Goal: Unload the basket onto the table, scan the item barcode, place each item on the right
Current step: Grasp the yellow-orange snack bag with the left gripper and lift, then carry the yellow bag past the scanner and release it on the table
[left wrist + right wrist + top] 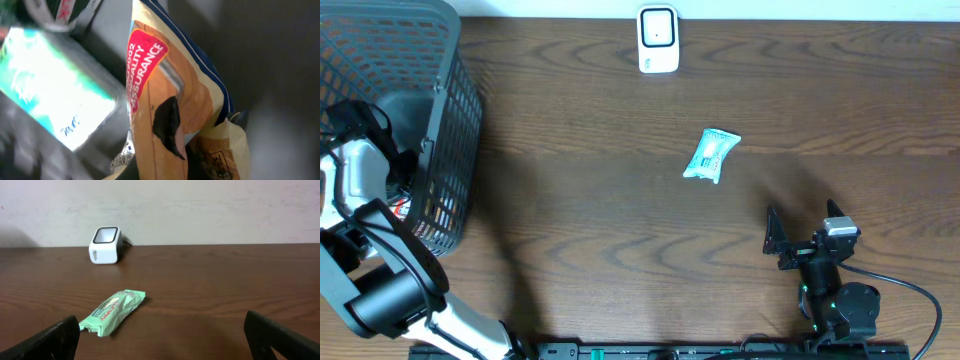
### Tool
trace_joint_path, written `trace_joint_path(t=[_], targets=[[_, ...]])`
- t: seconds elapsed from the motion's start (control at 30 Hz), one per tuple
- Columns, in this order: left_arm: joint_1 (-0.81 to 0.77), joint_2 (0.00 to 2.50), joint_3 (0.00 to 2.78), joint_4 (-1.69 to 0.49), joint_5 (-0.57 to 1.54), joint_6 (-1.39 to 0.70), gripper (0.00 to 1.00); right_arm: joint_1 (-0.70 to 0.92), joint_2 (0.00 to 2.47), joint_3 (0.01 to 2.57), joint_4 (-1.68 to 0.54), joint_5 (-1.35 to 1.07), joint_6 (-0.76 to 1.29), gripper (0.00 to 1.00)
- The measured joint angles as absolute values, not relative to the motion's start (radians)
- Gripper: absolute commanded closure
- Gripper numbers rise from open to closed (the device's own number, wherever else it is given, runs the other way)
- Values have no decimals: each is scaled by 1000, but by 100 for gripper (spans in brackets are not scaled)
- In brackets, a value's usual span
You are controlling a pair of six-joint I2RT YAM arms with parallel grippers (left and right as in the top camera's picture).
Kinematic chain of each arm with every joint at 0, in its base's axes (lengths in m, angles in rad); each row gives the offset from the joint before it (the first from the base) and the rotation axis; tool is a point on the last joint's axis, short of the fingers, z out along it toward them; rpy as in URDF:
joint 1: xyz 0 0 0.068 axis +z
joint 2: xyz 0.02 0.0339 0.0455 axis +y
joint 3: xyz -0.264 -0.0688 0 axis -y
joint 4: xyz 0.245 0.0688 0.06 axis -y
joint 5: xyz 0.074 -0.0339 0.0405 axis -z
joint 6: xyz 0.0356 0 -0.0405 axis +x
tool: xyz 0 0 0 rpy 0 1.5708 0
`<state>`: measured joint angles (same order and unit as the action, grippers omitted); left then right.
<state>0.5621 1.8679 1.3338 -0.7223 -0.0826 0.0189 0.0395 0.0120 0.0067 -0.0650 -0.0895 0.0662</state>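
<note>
One arm is at work: the left gripper (405,195) is down inside the wire mesh basket (450,110), fingers pinching a crinkly orange-and-cream snack bag (170,115), glossy foil beside a shiny green-and-white packet (55,95). The right gripper (162,345) rests near the desk (580,200) edge, fingers spread wide. The thin film could slip or tear on lifting, or snag on the mesh. A mint-green wrapper (711,155) lies flat mid-desk; the boxy white scanner (658,38) stands beyond.
</note>
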Motion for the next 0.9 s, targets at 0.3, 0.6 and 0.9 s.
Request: trace_joint_path(t=[0.3, 0.6, 0.9], targets=[[562, 1540, 1343, -621, -75, -139, 93, 39, 12, 7, -65, -89, 66, 1], [562, 1123, 1372, -476, -60, -327, 93, 39, 12, 7, -65, -89, 66, 1], [420, 958, 1374, -254, 202, -551, 92, 39, 12, 7, -65, -89, 66, 1]])
